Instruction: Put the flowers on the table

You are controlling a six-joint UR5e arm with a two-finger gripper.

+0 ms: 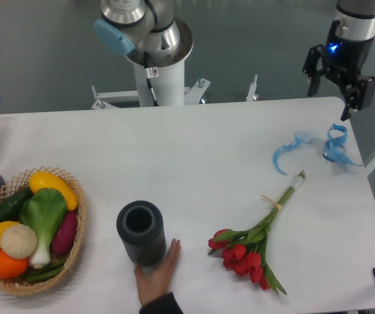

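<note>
Grey floor (36,46) lay beyond the far edge, smooth and evenly lit, a white metal frame (174,97) with bolted feet stood against it, soft diffuse light, no hard shadows showed.

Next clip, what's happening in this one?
The flowers lie flat on the table, blooms toward the near edge and stems pointing at two blue ribbon scraps. The gripper is open and empty, raised over the far right corner, touching nothing. A person's hand rests against a dark ribbed vase standing upright to the left of the flowers. A basket of vegetables sits at the left edge.
</note>
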